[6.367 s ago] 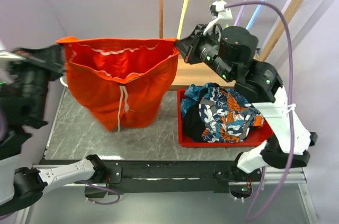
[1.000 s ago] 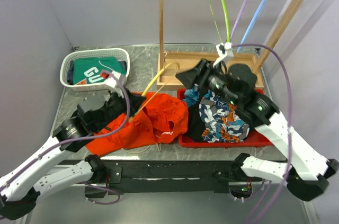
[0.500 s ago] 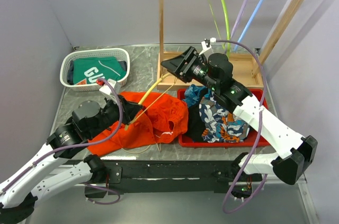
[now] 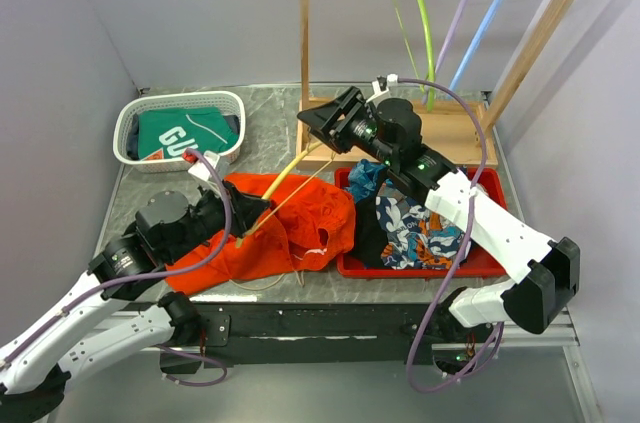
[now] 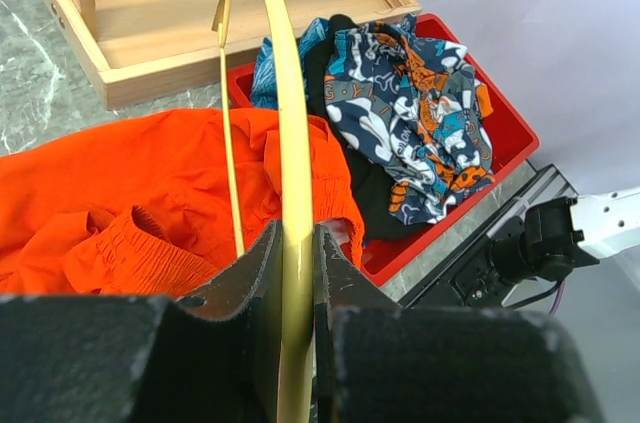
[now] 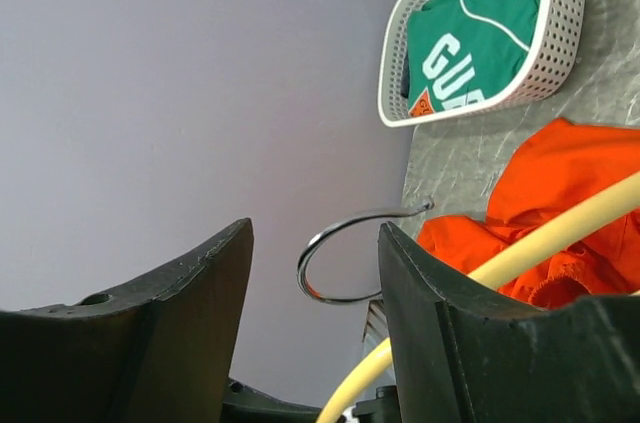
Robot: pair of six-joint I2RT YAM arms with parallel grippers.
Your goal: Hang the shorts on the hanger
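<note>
Currently clamps the thin yellow curved plastic hanger (image 5: 290,123) between the closed fingers of the left gripper (image 5: 297,243), over the near left part of the grey stone table (image 4: 270,133). Shows the bright orange fabric shorts (image 4: 300,223) crumpled flat on that table, beneath the hanger, against the left edge of the red plastic tray (image 4: 345,265) of blue-patterned garments (image 4: 420,218). Points the hanger far and right, toward the wooden rack base (image 4: 460,133). Spreads the right gripper (image 6: 315,243) wide around the hanger's metal hook (image 6: 345,224), clear of both fingers, holding nothing. Leaves the shorts off the hanger.
</note>
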